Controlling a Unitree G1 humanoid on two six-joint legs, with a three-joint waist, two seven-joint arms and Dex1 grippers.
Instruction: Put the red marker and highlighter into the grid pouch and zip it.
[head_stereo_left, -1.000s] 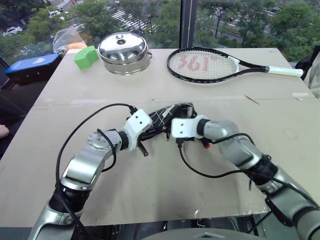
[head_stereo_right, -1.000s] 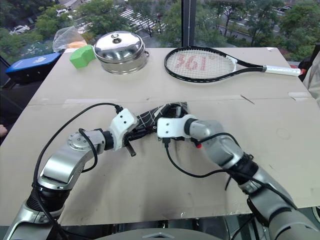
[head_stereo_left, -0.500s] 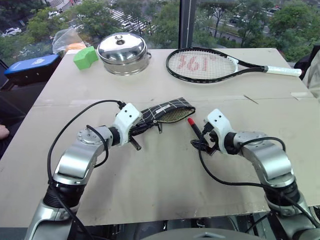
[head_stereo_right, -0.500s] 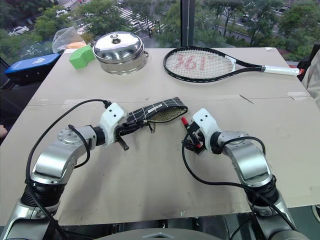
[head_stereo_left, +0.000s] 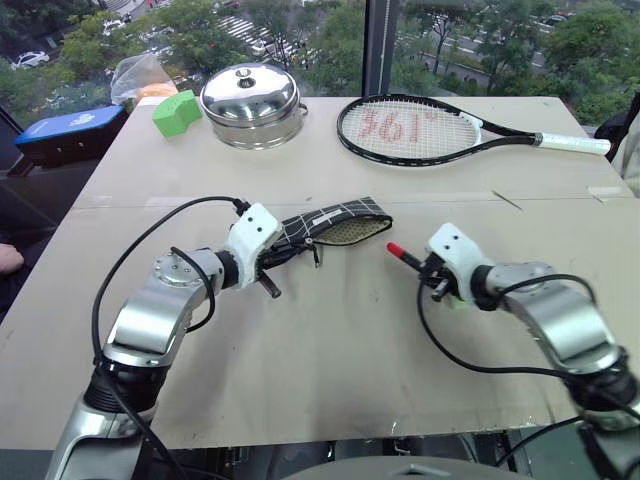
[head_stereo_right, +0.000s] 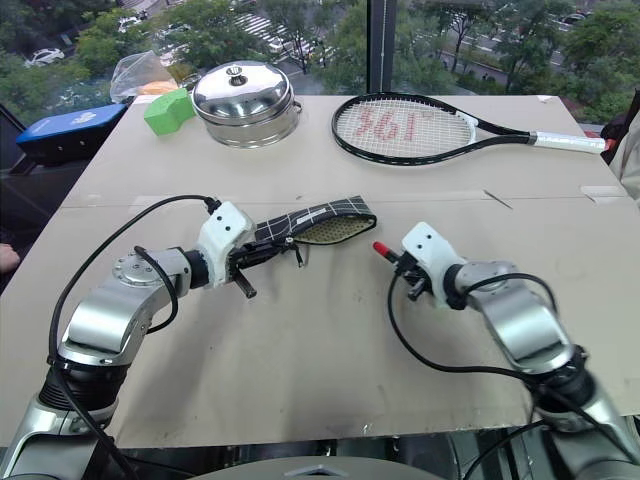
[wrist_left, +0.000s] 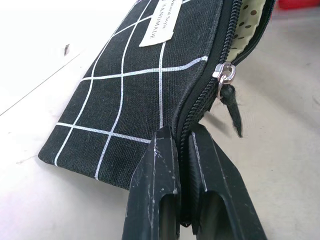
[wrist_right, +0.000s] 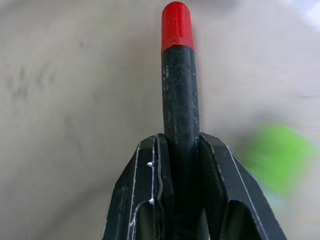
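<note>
The red marker (wrist_right: 178, 95) sits clamped in the right pincer (wrist_right: 180, 150), its lower barrel hidden between the fingers. A green blur beside it may be the highlighter (wrist_right: 274, 156). The grid pouch (head_stereo_left: 330, 222), mouth gaping, is pinched at its zipper end by the left pincer (wrist_left: 181, 150) above the bench (head_stereo_left: 330, 350).

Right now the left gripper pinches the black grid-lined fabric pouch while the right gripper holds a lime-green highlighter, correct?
Not quite. The right gripper holds the slim black red-tipped marker, not the highlighter, as the right wrist view shows. The left gripper does pinch the black grid-lined fabric pouch.
</note>
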